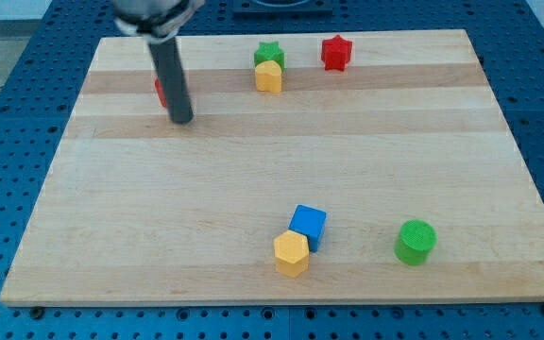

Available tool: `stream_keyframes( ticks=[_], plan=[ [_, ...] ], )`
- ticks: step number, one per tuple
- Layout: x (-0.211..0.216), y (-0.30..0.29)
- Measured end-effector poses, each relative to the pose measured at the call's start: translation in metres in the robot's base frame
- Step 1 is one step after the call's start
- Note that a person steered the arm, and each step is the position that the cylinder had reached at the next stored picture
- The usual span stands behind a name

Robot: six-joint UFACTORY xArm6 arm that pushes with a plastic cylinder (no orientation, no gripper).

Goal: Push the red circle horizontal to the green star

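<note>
Item 1: my end effector, a plain rod with nothing to open and nothing held; my tip (181,120) rested on the table (253,179) in the upper left of the frame.

Item 2: red circle (161,92), mostly hidden behind the rod, only a red sliver showing at its left edge; probably touching it, though I could not tell.

Item 3: green star (269,54), upper centre, touching a yellow heart (268,77) just below it. The circle sat slightly lower than the star, so alignment looked unfinished.

Item 4: red star (335,52), upper right of centre.

Item 5: blue cube (308,226), yellow hexagon (291,253), green cylinder (415,242), lower frame, uninvolved.
</note>
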State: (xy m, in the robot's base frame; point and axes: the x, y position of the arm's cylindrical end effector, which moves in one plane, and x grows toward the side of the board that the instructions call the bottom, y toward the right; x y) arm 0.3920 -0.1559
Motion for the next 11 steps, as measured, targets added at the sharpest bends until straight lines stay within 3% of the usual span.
stream_keyframes(
  ticks=[1,3,5,8,9,10,11],
  plan=[
    [-0.009,-0.032],
    [-0.063,-0.030],
    [-0.055,-0.006],
    [-0.105,0.028],
    [-0.023,0.045],
    [0.054,0.163],
    [0.102,0.321]
  ],
)
